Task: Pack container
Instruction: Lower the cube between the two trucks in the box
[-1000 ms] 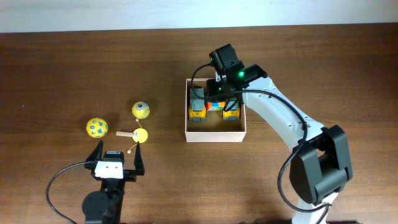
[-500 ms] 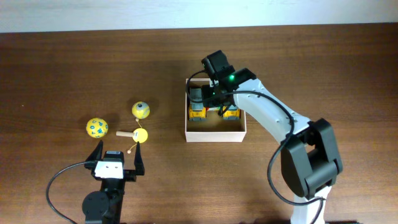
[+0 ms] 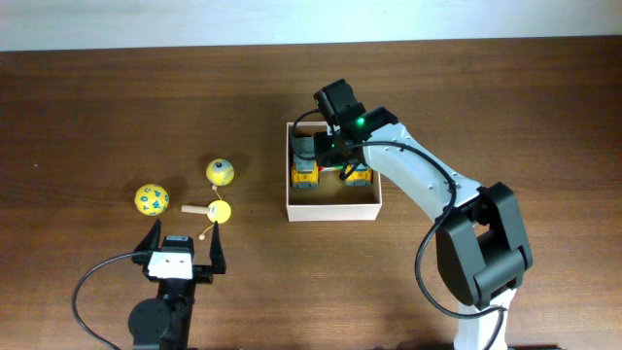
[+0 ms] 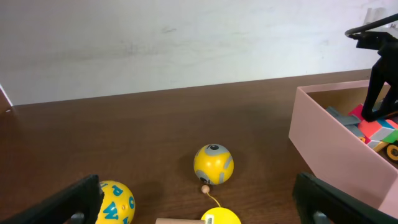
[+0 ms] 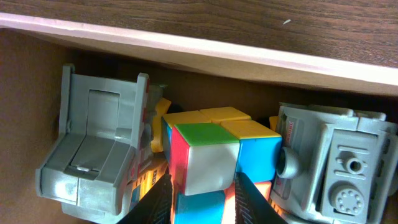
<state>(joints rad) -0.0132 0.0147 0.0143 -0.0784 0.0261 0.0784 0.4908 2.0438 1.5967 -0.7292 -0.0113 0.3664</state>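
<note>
The right gripper [image 5: 202, 186] squeezes a colourful cube [image 5: 211, 149] down inside the container [image 3: 333, 216].

The box is right under and all around this gripper, and its pink wall is just past the fingertips. A grey toy truck [image 5: 93, 162] sits close on one side of the fingers and another truck [image 5: 336, 168] sits close on the other side, so the cube is in a tight gap. I think the fingers could bump a truck when they let go, or push the light box along the table. The left gripper [image 3: 185, 238] is wide open and holds nothing. Just ahead of it lie a spotted ball [image 3: 151, 199], a yellow ball [image 3: 221, 172] and a stick toy [image 3: 207, 209], not packed yet.
</note>
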